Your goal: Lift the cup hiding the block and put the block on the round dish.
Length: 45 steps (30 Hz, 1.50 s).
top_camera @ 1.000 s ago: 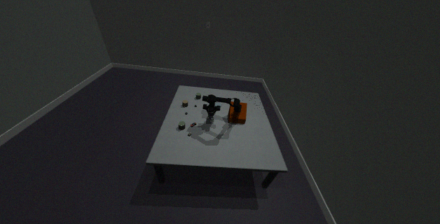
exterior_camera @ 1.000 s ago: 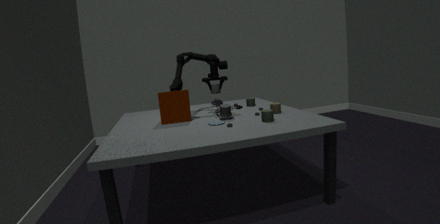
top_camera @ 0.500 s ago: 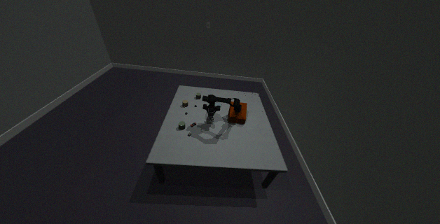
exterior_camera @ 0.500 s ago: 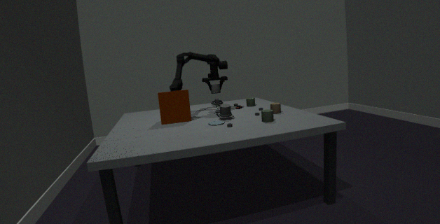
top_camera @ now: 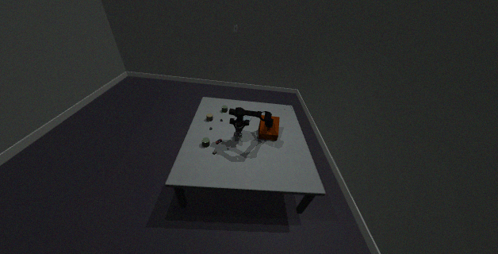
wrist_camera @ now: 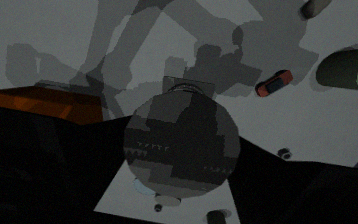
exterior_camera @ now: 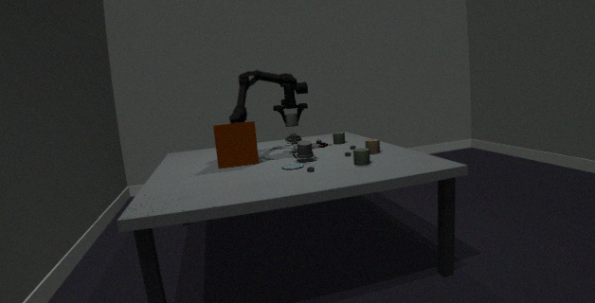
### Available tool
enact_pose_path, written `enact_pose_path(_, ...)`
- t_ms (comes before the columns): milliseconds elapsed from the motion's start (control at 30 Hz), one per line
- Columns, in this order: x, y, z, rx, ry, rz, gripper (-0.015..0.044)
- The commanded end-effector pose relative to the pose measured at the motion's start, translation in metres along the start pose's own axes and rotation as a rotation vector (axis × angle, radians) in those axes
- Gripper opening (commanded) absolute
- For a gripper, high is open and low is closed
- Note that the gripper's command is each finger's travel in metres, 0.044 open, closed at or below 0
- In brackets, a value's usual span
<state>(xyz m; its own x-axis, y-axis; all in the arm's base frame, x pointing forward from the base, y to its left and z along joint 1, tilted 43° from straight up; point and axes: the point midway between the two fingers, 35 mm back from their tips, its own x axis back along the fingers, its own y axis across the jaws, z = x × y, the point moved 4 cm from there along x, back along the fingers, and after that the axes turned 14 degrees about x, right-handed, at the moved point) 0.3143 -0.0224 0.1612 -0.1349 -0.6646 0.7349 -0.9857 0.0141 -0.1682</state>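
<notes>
My gripper (exterior_camera: 290, 115) (wrist_camera: 181, 123) is shut on a pale grey cup (exterior_camera: 291, 119) (wrist_camera: 180, 135) and holds it in the air above the far end of the small balance (exterior_camera: 303, 157). The cup fills the middle of the wrist view. The second cup (exterior_camera: 304, 148) stands on the balance's near end. A small dark shape (exterior_camera: 294, 137) sits below the held cup; I cannot tell whether it is the block. The pale blue round dish (exterior_camera: 292, 167) (wrist_camera: 140, 188) lies flat on the table just in front of the balance.
An orange box (top_camera: 270, 128) (exterior_camera: 235, 144) (wrist_camera: 40, 102) stands by the arm's base. Three short cylinders (exterior_camera: 338, 137) (exterior_camera: 372, 146) (exterior_camera: 361, 156) stand to the right. A small red toy car (top_camera: 218, 141) (wrist_camera: 274, 83) and small dark bits (exterior_camera: 310, 169) lie around.
</notes>
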Motion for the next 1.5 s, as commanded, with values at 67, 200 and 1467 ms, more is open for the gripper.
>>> enact_pose_path(67, 0.0, 0.0, 0.0, -0.003, 0.001, 0.0, 0.0)
enact_pose_path(200, 0.0, 0.0, 0.0, -0.003, 0.001, 0.0, 0.0)
enact_pose_path(1467, -0.077, 0.05, -0.112, -0.006, 0.016, 0.011, 0.0)
